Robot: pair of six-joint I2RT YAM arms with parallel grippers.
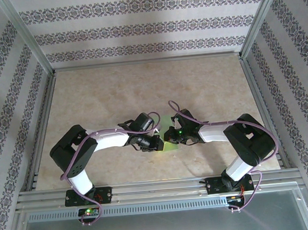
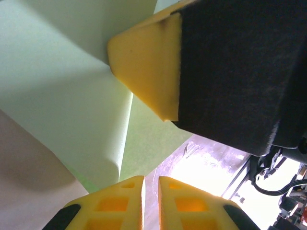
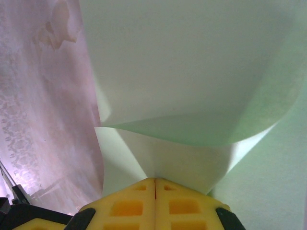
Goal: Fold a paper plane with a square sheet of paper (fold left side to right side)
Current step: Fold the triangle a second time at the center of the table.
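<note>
Near the middle of the table's (image 1: 141,89) near edge, the right gripper (image 3: 154,179) is pinching the curling, uncreased sheet (image 3: 192,72). The left gripper (image 2: 151,178) is nearly pressed together, its hold unclear. Folding is seemingly just beginning.

Beige marbled table (image 1: 141,89), floral-striped walls (image 1: 136,28) around, metal rail (image 1: 159,186) in front.

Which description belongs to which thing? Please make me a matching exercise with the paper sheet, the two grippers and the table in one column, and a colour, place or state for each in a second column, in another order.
Things:
1. square sheet of paper
2. right gripper
3. left gripper
4. table

Descriptions:
A. beige, marbled
B. jaws shut on the paper, at its right side
C. light green, curved
D. at the paper's left side, seen from above

Pairs: 1-C, 2-B, 3-D, 4-A
</note>
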